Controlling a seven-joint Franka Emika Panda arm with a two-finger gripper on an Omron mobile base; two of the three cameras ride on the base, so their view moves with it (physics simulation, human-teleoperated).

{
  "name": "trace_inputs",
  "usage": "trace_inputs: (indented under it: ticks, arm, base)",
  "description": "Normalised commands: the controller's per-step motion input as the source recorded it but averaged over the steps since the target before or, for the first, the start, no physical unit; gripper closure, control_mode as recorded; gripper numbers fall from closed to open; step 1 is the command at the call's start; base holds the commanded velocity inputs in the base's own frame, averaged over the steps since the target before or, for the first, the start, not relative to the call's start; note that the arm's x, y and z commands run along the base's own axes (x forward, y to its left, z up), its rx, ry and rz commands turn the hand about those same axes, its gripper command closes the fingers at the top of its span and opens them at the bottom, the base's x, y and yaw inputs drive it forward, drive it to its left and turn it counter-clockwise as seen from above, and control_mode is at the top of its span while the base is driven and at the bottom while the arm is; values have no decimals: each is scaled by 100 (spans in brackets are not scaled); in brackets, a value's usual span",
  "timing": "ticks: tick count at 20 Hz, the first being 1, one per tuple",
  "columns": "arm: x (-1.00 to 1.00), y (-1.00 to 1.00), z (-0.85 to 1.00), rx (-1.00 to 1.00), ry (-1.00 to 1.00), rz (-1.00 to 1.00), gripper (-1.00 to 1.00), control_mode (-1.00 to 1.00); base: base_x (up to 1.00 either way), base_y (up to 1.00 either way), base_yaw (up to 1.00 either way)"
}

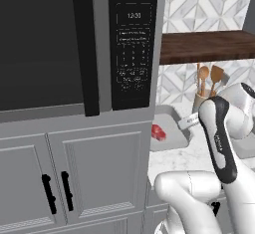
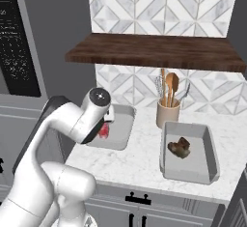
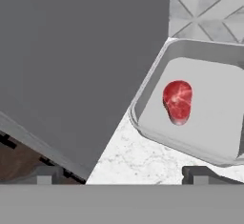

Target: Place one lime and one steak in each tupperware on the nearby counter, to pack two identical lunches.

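Observation:
A red steak (image 3: 177, 101) lies in the left tupperware (image 3: 152, 82), a light-grey tray on the white marble counter (image 3: 138, 163). My gripper (image 3: 121, 175) hovers above the tray's near corner, open, with nothing between its fingertips (image 3: 45, 175). In the right base view the arm partly covers this steak (image 2: 103, 132) and tray (image 2: 120, 129). A dark-brown steak (image 2: 179, 147) rests in the right tupperware (image 2: 193, 170). The left base view shows the red steak (image 1: 158, 132) in its tray (image 1: 172, 141). The lime is out of view.
A tall grey cabinet with a built-in microwave (image 1: 74, 49) stands close to the left tray's left side. A beige cup of wooden utensils (image 2: 168, 110) sits between the trays at the back. A dark wooden shelf (image 2: 159, 52) hangs above the counter.

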Motion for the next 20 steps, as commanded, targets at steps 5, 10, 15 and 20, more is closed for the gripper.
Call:
trace_inputs:
  ticks: [5, 10, 15, 20]
  arm:
    - [-36, 0, 43, -7, -4, -24, -100, -100]
    - [-22, -9, 47, -4, 0, -26, -100, -100]
    - [-40, -8, 44, 1, 0, -3, -100, -100]
    - [-62, 0, 6, 0, -7, 0, -100, -100]
  base:
    - [0, 0, 0]
    - [0, 0, 0]
    - [0, 0, 0]
    - [0, 0, 0]
